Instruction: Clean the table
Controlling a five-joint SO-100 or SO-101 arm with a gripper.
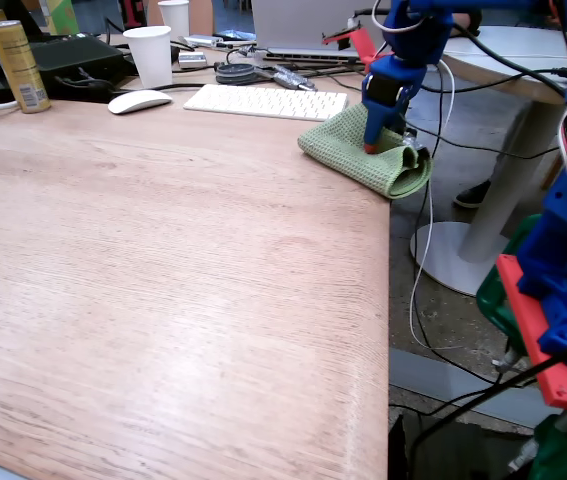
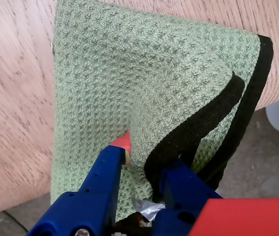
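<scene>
Clutter lines the far edge of the table [image 1: 163, 280] in the fixed view: from the left, a yellow drink can [image 1: 18, 65], a white computer mouse [image 1: 139, 101], a white paper cup [image 1: 149, 55] and a white keyboard [image 1: 265, 101]. The light wood-grain desk top fills most of that view, bare across its near half. At its far right corner lies a green waffle-weave cloth [image 1: 368, 155], folded, one fold hanging just past the table's edge. The blue gripper [image 1: 378, 140] comes down onto the cloth from above. Right of the desk stands a white round pedestal table [image 1: 508, 60], with cables trailing down to the floor. In the wrist view the cloth [image 2: 129, 88] shows a black hem [image 2: 213, 115], and the gripper [image 2: 144, 157] is clamped on a raised pinch of the fabric, its red-tipped finger [image 2: 121, 142] pressing into the weave.
</scene>
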